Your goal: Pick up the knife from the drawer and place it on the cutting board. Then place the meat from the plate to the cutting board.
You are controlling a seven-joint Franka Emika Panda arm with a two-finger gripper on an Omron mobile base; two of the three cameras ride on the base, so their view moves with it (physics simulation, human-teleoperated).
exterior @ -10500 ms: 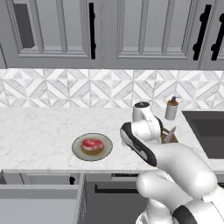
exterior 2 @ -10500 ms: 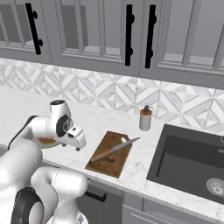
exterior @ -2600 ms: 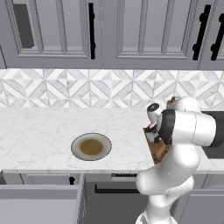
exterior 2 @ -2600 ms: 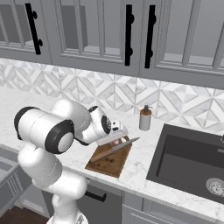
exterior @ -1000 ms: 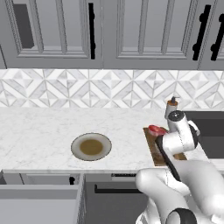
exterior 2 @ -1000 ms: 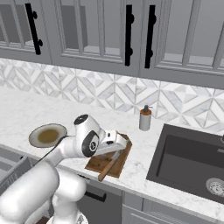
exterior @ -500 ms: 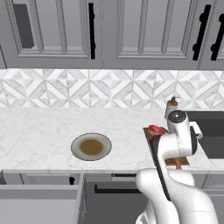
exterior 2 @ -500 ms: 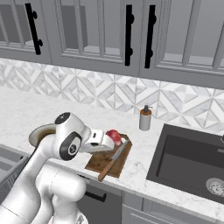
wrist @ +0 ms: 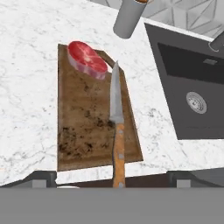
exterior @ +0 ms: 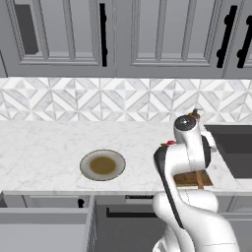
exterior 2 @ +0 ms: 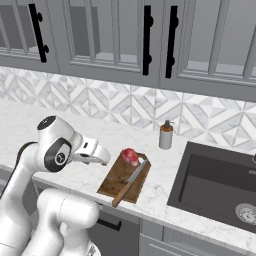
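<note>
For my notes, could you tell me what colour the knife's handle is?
The knife has a brown wooden handle, clearest in the hand view.

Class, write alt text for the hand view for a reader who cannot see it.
A wooden cutting board lies on a white marble counter with raw red meat at its far end and a brown-handled knife along its right edge. A dark sink lies to the right.

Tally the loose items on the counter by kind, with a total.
Plate: 1
Cutting board: 1
Knife: 1
Meat: 1
Soap dispenser: 1
Total: 5
</note>
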